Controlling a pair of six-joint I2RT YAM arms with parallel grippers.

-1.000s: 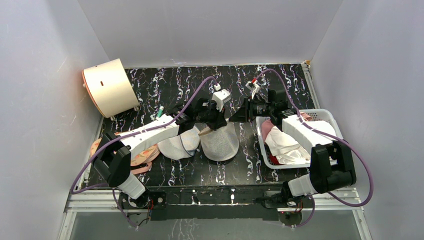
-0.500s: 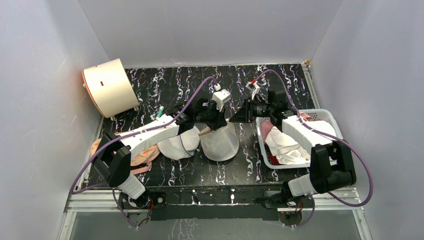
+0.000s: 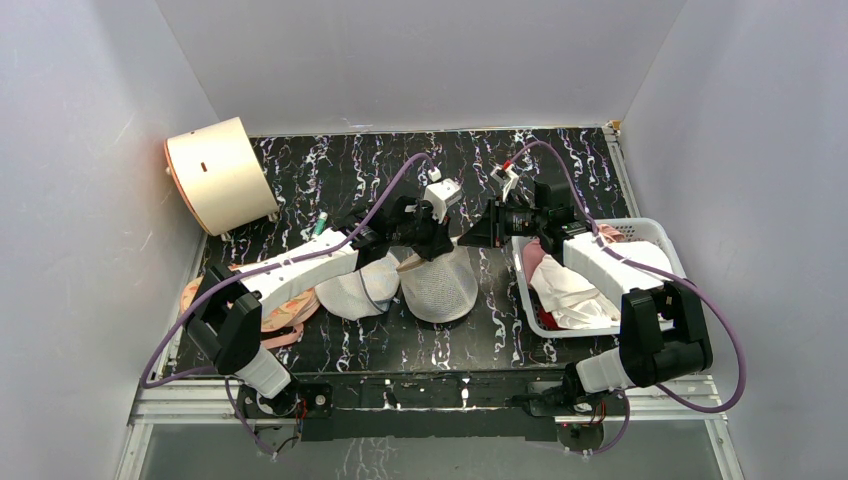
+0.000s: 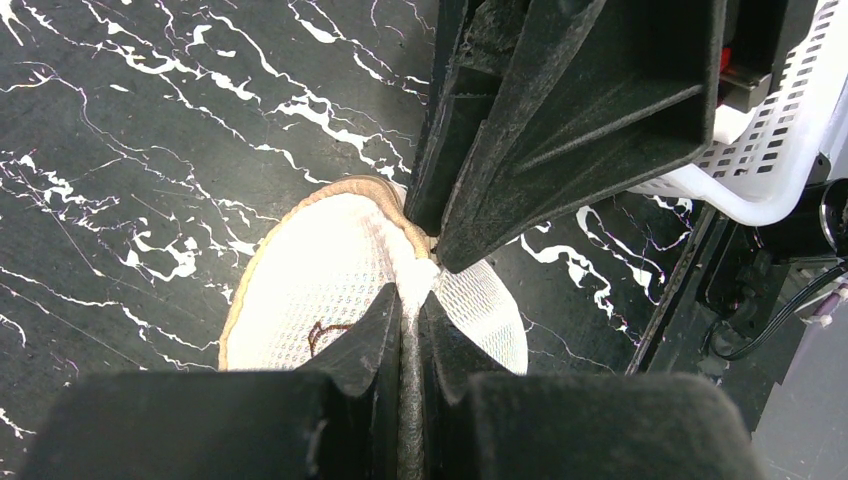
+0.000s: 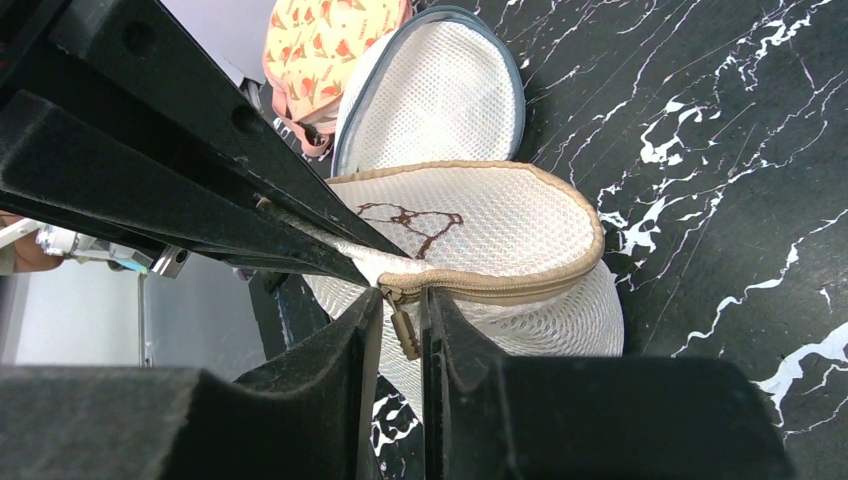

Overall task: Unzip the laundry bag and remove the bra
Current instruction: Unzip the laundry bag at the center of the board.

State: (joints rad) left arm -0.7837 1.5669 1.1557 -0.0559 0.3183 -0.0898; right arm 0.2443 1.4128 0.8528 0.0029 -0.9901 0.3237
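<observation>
Farthest left, the peach bag with orange print (image 3: 280,318) and the white mesh dome-shaped bag with the dark zip line (image 3: 350,293) lie just beside my work. Both are decoys, and if the target gets dragged leftward it could bump into them.

The left gripper (image 4: 410,300) is clenched on a pinch of mesh at the rim of the round cream-beige mesh laundry bag (image 3: 440,285), which sits mid-table on the black marbled table (image 3: 330,170), flat face with the line drawing up. That pinch is thin. I judge it could slip once the zip is pulled, and then the whole bag would follow instead of opening.

The right gripper (image 5: 402,305) has its fingers either side of the small brass zipper pull (image 5: 405,332). I cannot tell whether they bite it or merely flank it. If they only flank it, the pull will fall out on the first tug. The two grippers' tips nearly touch, so a careless stroke risks a collision. The tan zipper (image 5: 500,285) looks fully closed, and I cannot see the bra. I take it to be inside.

On the right, the white slotted plastic basket (image 3: 640,228) stands close to the bag, so the right arm has little room to draw the zip that way.
</observation>
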